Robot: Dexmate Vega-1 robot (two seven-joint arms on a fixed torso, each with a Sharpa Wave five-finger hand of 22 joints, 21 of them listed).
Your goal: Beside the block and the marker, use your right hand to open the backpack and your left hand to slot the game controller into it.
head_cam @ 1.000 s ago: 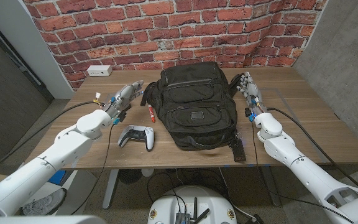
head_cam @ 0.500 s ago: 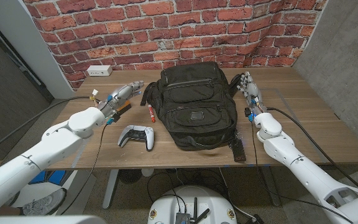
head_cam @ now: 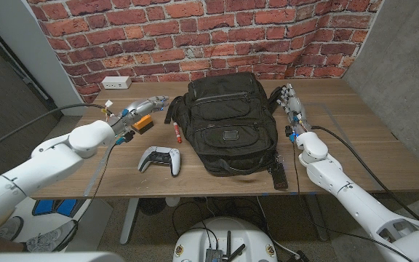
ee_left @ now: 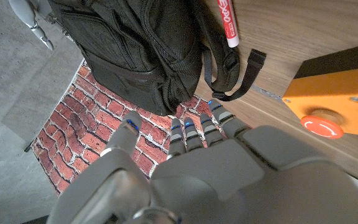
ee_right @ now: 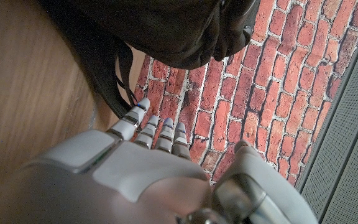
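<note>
Backpack (head_cam: pixel 231 124) lies closed at table centre, with the game controller (head_cam: pixel 160 159) just beside its left side and near the marker (head_cam: pixel 175 132). Left hand (head_cam: pixel 141 110) hovers over the orange block (head_cam: pixel 142 124), fingers extended and slightly apart, holding nothing. Right hand (head_cam: pixel 292 102) stands by the backpack's right side, fingers straight and empty.

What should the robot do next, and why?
Probably move the left hand to the strap at the backpack's left side. The bag looks closed, that hand holds nothing beside it, and the game controller lies untouched on the table.
</note>
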